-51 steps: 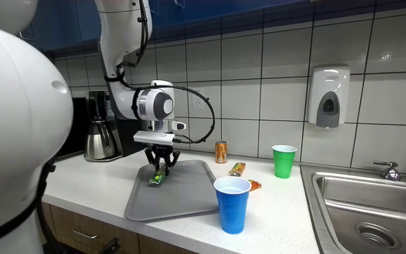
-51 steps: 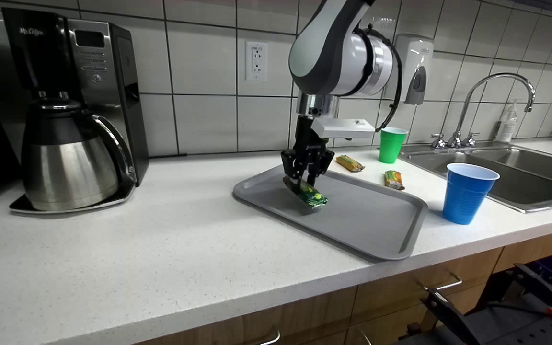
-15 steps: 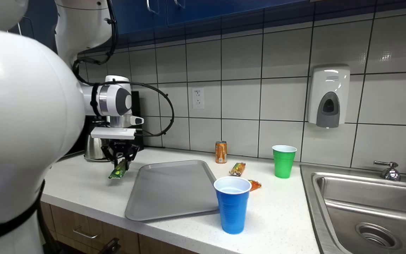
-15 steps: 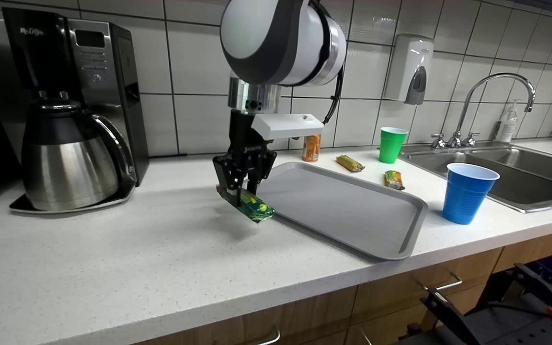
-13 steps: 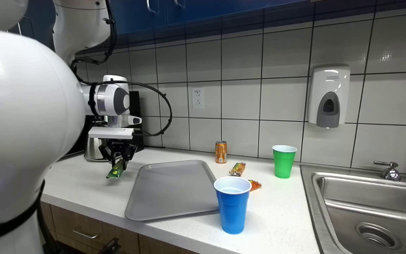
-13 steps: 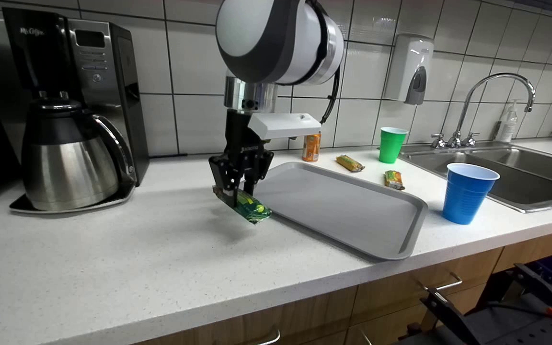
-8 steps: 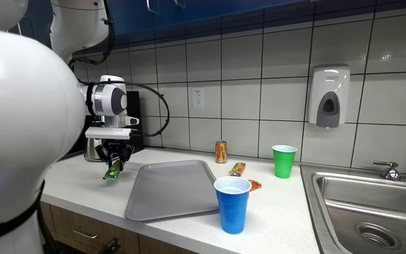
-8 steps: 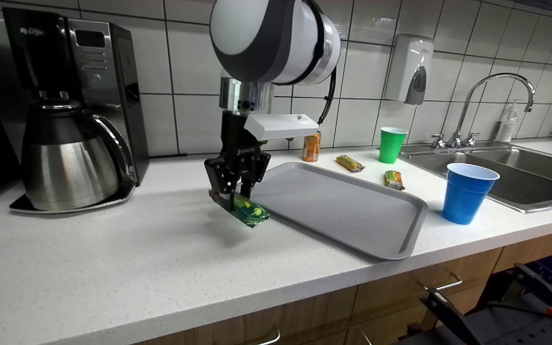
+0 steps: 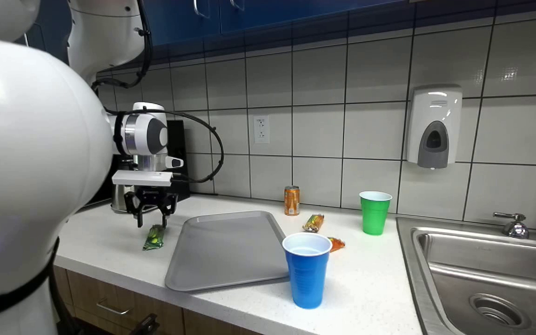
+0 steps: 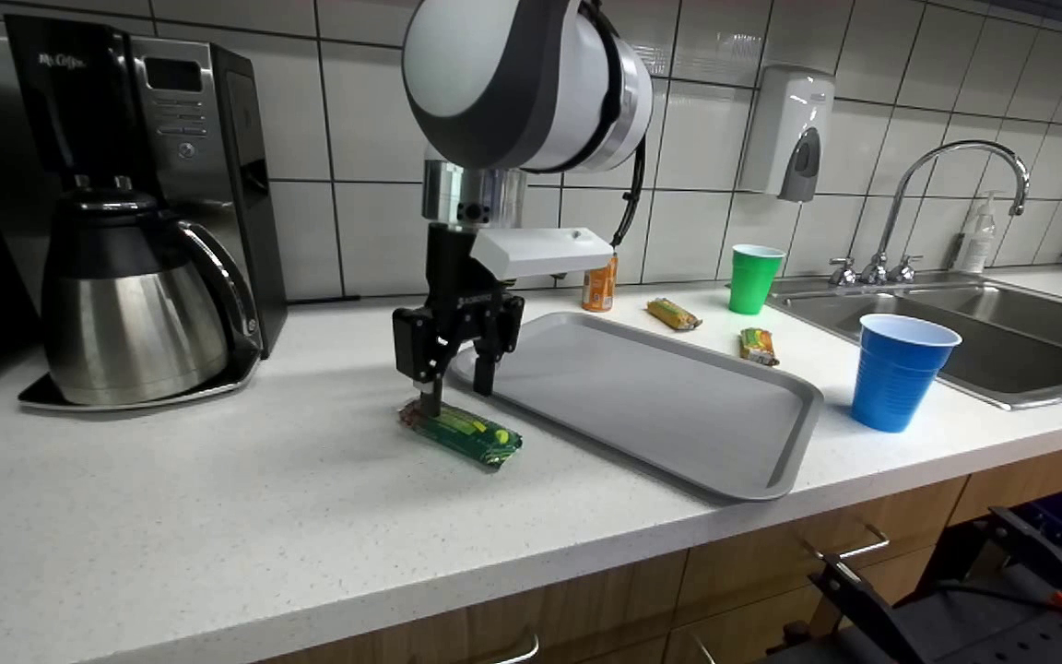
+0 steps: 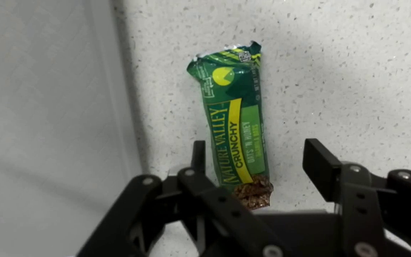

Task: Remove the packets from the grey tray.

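Note:
On the white counter, just off the edge of the grey tray, lies the green packet, seen in all views. Over its brown end hangs my gripper, jaws apart, with a gap on either side of the packet in the wrist view. In an exterior view one finger overlaps the green packet; whether they touch I cannot tell. Past the tray's far side, on the counter, rest a yellowish packet and an orange packet, the latter partly behind a cup in an exterior view. The tray's surface is bare.
A blue cup stands close to the tray's corner. Along the tiled wall are an orange can, a green cup and a steel sink. The coffee maker stands at the other end of the counter.
The gripper carried the green packet off the tray and over the counter, shut on it until half a second ago. Now its jaws have opened and the packet has come down onto the counter.

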Motion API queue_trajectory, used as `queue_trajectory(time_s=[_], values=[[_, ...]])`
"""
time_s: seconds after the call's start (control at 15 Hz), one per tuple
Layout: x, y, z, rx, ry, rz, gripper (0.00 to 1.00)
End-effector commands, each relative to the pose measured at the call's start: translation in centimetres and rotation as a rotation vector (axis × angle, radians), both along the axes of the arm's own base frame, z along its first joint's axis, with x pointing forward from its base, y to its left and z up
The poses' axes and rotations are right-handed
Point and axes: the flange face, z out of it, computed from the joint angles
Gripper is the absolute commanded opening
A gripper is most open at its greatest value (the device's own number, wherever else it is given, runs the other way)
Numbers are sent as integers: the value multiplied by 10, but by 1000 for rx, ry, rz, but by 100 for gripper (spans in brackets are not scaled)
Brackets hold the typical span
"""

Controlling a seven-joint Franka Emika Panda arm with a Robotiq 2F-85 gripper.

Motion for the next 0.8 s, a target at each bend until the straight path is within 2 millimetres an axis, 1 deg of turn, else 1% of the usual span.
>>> queue_trajectory(time_s=[0.0, 0.2, 0.47, 0.53, 0.73], values=[[2, 3, 5, -12, 14, -12, 99], [3, 2, 12, -5, 9, -21, 100], [6, -6, 19, -1, 2, -40, 100], [5, -1, 6, 6, -9, -14, 100], [8, -4, 9, 7, -12, -20, 100]])
